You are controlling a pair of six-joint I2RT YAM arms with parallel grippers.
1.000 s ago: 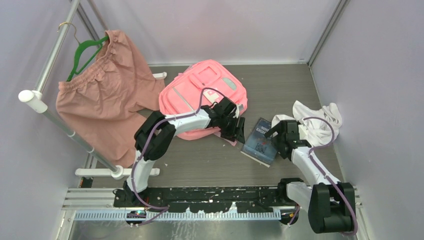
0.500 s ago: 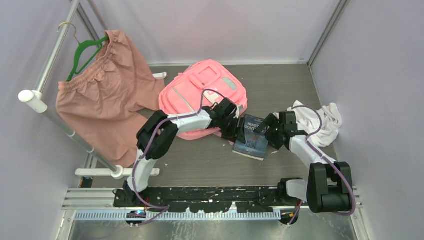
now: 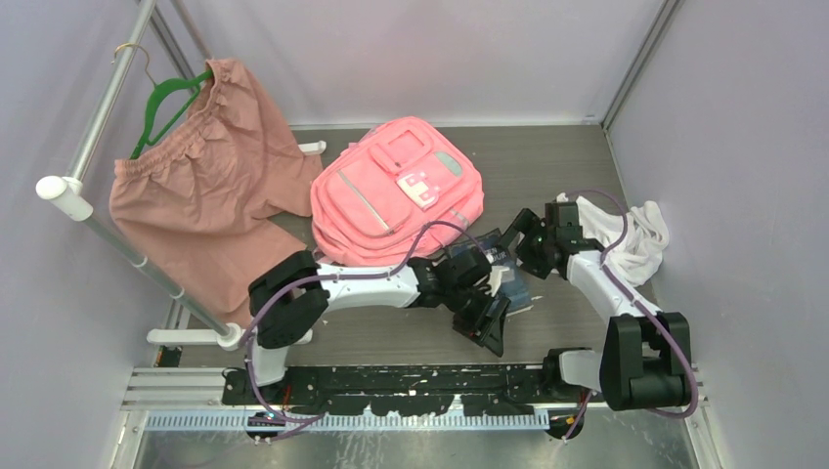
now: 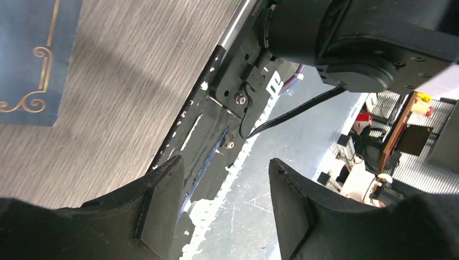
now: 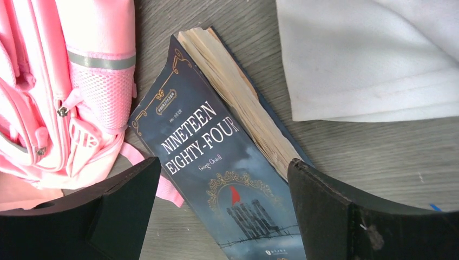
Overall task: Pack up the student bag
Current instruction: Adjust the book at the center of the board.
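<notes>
Student bag, a large bright pink fabric backpack with front pockets and a pale patch, lies flat towards the far edge of the tabletop, left of centre. Its near right corner, with a mesh side pocket and a pink strap, shows in the right wrist view.

Just beside that corner lies a dark blue paperback book titled "Nineteen Eighty-Four", near the middle of the tabletop. It is tilted, with its yellowed page edges turned towards a crumpled white cloth that sits by the right edge.

The right gripper hovers over the book with its jaws spread wide and nothing between them. In its own camera the black fingers frame the cover on either side. Whether they touch the book cannot be told.

The left gripper is near the near edge, in front of the book, its jaws parted and empty. Its camera shows a corner of the blue cover with gold scrollwork and the black mounting rail along the near edge.

At the left edge a dusty-pink garment with a gathered waistband hangs from a green hanger on a metal rack.
</notes>
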